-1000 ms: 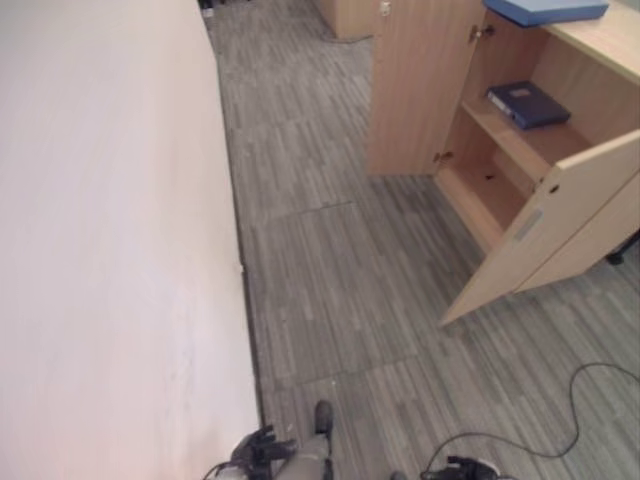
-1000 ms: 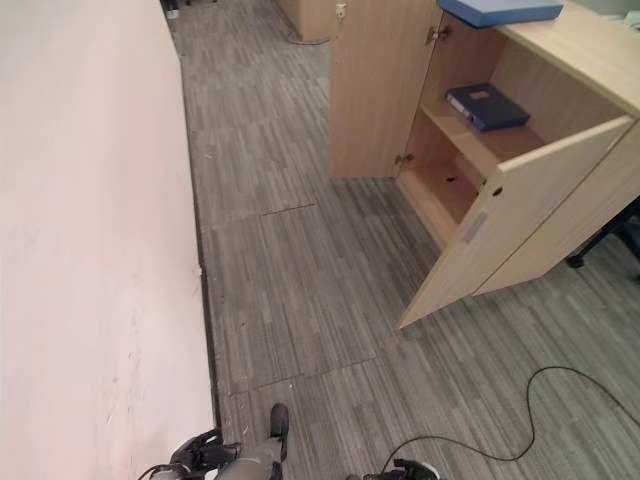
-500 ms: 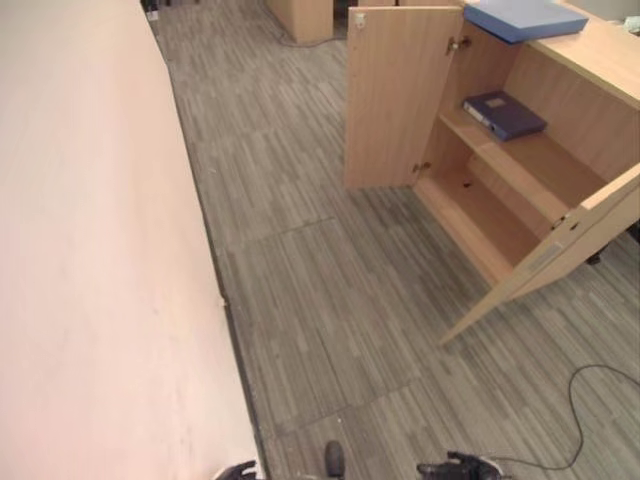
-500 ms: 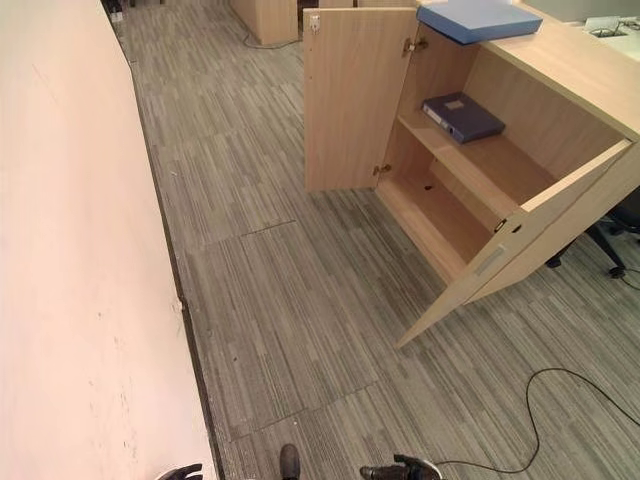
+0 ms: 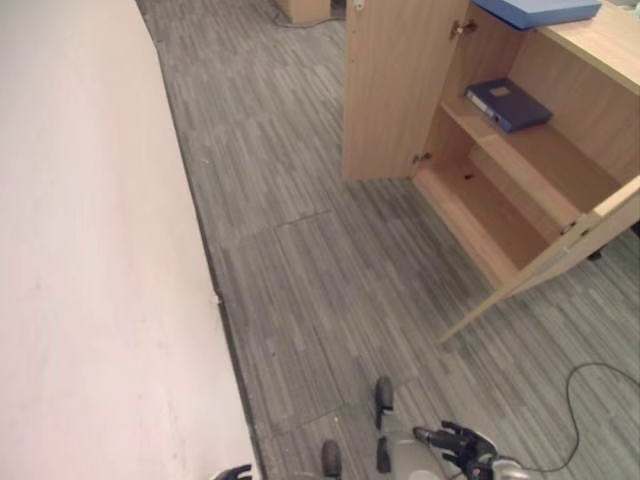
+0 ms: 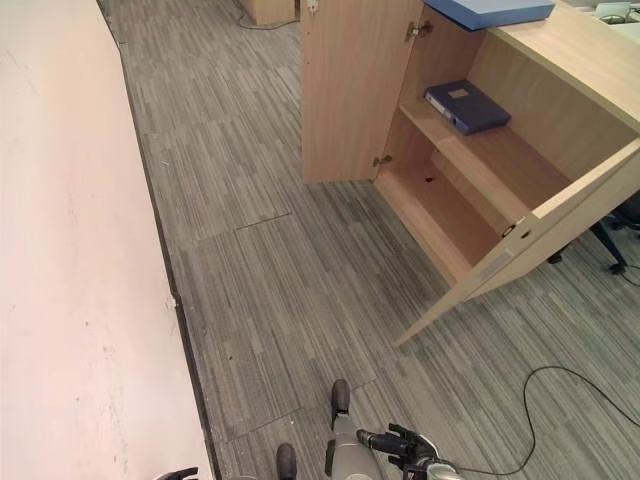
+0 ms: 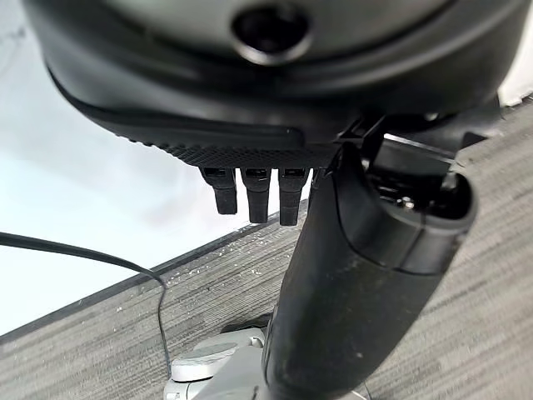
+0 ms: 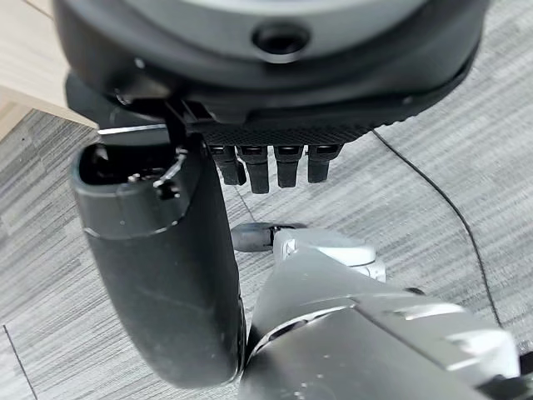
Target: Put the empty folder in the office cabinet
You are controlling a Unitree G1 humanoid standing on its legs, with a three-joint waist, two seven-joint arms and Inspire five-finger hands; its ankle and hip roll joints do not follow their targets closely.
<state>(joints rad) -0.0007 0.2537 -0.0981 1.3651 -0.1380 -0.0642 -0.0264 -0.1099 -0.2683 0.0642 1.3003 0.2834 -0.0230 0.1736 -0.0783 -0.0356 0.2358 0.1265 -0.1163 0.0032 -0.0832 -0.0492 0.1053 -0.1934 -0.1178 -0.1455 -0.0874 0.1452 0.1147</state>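
Two hands hung empty, fingers relaxed: left hand, right hand. Lay flat on the office cabinet top's near edge, light blue folder, well ahead-right; nearer the right hand. Already on the upper shelf, dark blue folder.

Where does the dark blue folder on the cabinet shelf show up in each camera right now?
Left eye view: dark blue folder lies flat on the upper shelf of the open cabinet, upper right.
Right eye view: same folder, upper right, a bit further left.
Left wrist view: not in it.
Right wrist view: not in it.
Shared landmark: the light blue folder on the cabinet top, directly above the shelf.
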